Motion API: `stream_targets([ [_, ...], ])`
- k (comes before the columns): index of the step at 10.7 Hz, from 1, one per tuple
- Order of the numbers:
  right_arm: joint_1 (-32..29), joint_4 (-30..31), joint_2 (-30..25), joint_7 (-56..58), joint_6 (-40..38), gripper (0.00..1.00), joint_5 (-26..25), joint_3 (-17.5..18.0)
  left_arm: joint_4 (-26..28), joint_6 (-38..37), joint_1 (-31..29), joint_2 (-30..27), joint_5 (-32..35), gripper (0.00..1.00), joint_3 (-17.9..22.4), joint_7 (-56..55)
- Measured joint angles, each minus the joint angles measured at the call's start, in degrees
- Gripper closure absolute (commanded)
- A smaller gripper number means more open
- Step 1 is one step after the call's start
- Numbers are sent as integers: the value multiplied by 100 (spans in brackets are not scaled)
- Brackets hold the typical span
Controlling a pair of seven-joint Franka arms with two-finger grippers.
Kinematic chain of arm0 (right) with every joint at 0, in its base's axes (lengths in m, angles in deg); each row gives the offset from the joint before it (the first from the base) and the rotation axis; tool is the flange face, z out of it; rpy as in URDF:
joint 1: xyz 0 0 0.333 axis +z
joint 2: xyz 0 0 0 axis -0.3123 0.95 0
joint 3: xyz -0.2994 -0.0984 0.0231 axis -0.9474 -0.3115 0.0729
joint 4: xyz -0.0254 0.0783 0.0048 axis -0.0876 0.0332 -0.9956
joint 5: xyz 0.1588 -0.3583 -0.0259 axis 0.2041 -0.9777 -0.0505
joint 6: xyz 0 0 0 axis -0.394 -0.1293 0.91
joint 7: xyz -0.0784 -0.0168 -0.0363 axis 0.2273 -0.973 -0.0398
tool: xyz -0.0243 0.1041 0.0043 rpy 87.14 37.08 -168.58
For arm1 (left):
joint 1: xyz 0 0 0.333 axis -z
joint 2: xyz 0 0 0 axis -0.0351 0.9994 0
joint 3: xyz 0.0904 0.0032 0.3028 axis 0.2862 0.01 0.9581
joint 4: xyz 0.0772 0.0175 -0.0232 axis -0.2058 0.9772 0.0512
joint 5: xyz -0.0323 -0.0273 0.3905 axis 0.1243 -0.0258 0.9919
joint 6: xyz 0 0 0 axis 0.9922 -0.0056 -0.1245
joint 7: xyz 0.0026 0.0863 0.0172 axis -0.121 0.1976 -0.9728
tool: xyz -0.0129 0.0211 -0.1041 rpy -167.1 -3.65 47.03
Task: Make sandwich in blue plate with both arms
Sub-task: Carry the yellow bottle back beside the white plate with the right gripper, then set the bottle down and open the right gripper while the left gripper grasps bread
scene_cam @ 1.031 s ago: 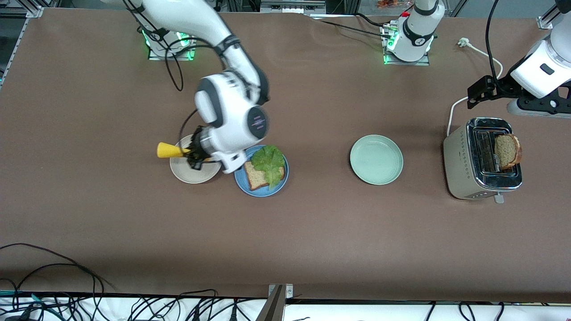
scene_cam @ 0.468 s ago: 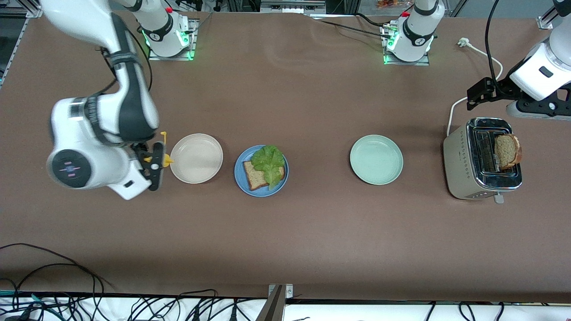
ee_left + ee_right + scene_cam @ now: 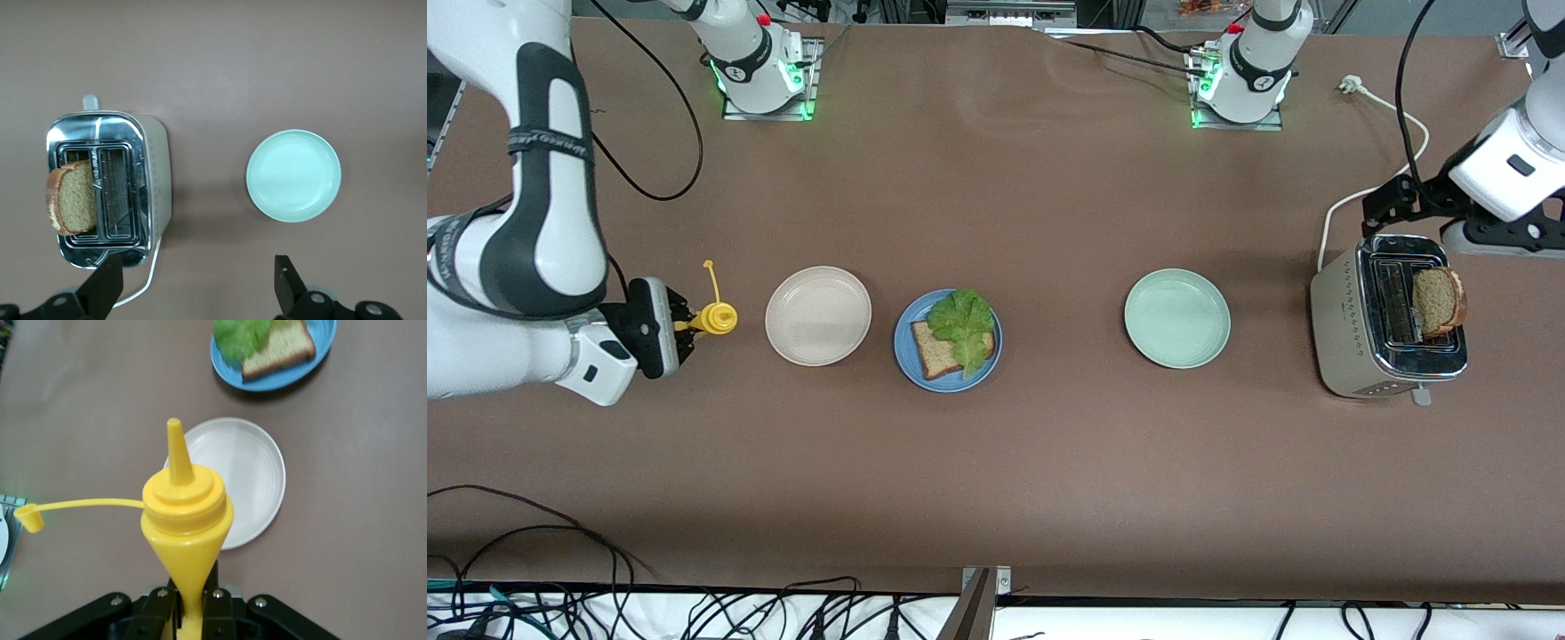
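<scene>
**Sauce bottle held clear; top slice not yet placed**

The right hand pinches a yellow cone-shaped squeeze bottle, cap open, over the bench beside the round beige plate. The round blue plate carries one brown bread slice under a ruffled green lettuce leaf. The left hand, spread, hangs over the chrome toaster, where the second brown slice sits.

Risk: squeezing the open bottle may drip sauce.

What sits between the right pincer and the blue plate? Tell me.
In the front view, the beige plate lies between the right pincer, shut on the yellow bottle, and the blue plate.
</scene>
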Motion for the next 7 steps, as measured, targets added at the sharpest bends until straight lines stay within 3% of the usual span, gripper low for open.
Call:
stream_targets([
  [3, -517, 342, 335, 1359, -27, 87, 850, 15, 3, 356, -13, 285, 4, 0, 327, 16],
  [7, -1028, 705, 848, 3166, -174, 87, 1235, 36, 7, 941, -20, 764, 9, 0, 842, 318],
])
